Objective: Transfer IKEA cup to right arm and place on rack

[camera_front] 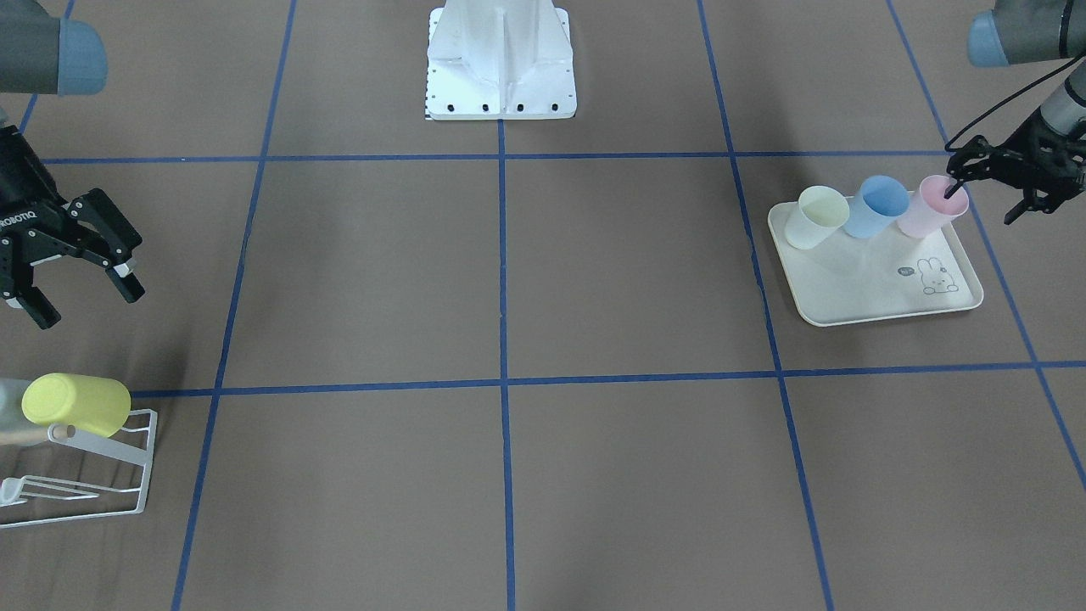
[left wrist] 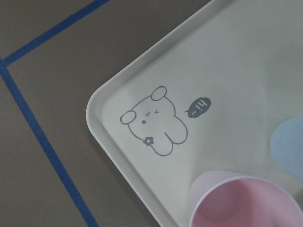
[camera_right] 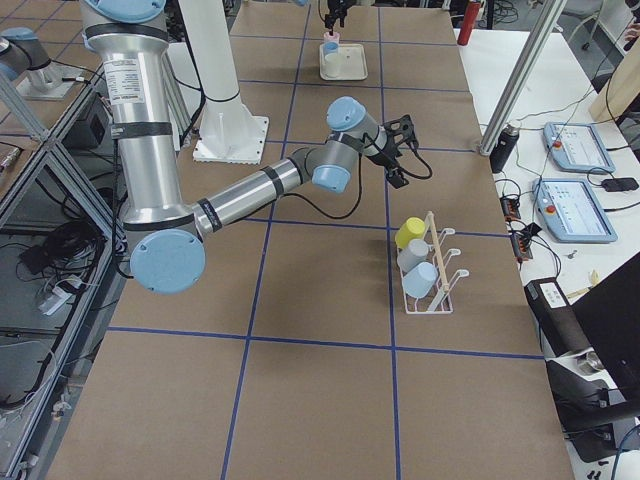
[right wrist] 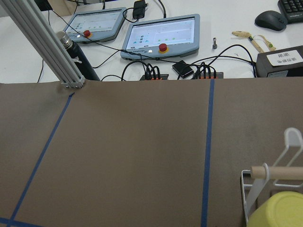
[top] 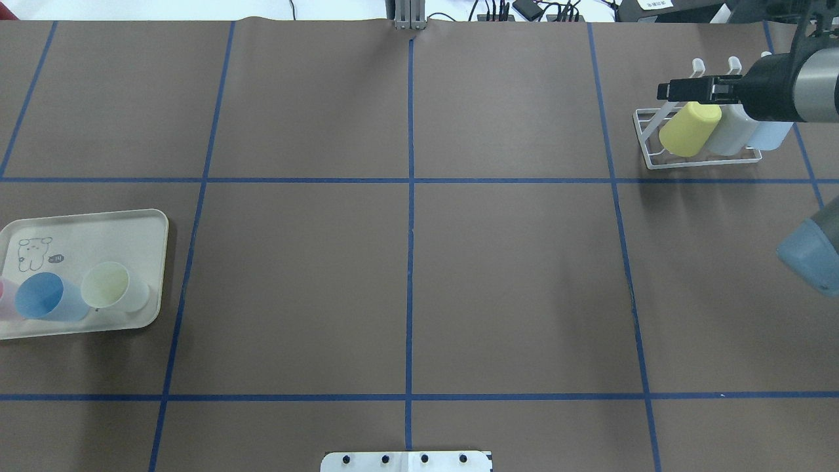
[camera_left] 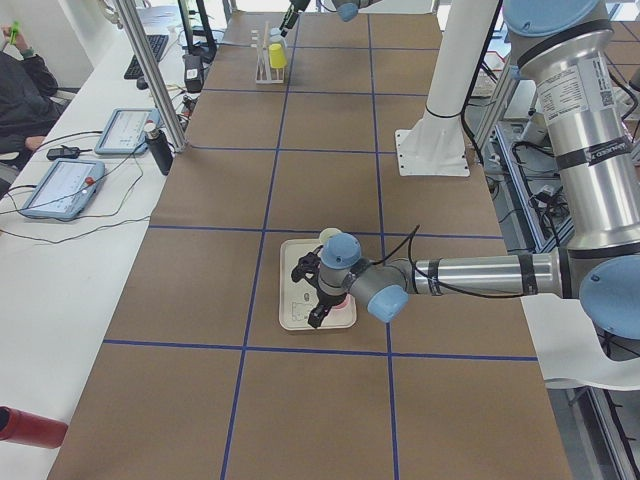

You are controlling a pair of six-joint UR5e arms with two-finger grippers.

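Observation:
Three IKEA cups stand on the cream rabbit tray (camera_front: pixel 874 288): a pale yellow one (camera_front: pixel 816 216), a blue one (camera_front: pixel 878 208) and a pink cup (camera_front: pixel 929 216). My left gripper (camera_front: pixel 980 204) is open at the pink cup, one thin finger inside its rim and the other outside its wall. In the left wrist view the pink cup (left wrist: pixel 241 203) fills the lower edge. My right gripper (camera_front: pixel 85 305), marked ROBOTIQ, hangs open and empty just above the rack (camera_front: pixel 93 492). The rack holds a yellow cup (camera_front: pixel 76 405) and two pale cups beside it (top: pixel 734 131).
The white robot base (camera_front: pixel 501 59) stands at the table's middle edge. Blue tape lines divide the brown table. Beyond the far edge are an aluminium post (right wrist: pixel 42 42), tablets (right wrist: pixel 161 38) and cables. A person (camera_left: pixel 20 90) sits at the side bench.

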